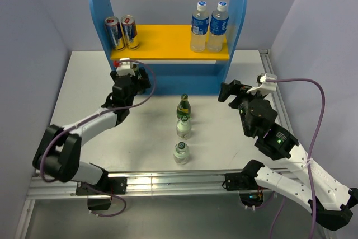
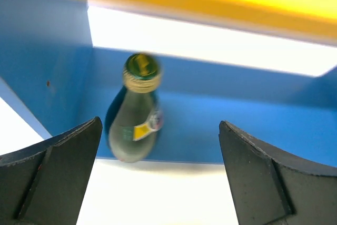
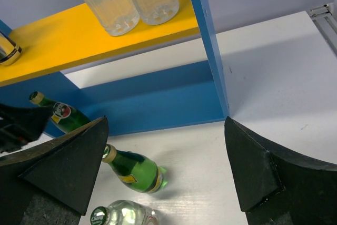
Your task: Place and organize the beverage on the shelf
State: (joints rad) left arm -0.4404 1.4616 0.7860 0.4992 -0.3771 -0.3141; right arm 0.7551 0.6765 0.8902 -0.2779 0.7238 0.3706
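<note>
Both grippers released; one green bottle stands in the shelf.
The left gripper is spread wide before that bottle at the lower level's left end, not touching it. The right gripper gapes empty near the right panel. Two plastic bottles stand right on the yellow board, two cans left. A second green bottle and two short clear bottles line up on the table.

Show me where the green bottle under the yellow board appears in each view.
Top external: not visible; the yellow board covers that spot.
Left wrist: the green bottle is left of centre, in front of the blue back.
Right wrist: the bottle is at the left edge, mid-height.
Shared landmark: the yellow board, seen in all three views.
</note>
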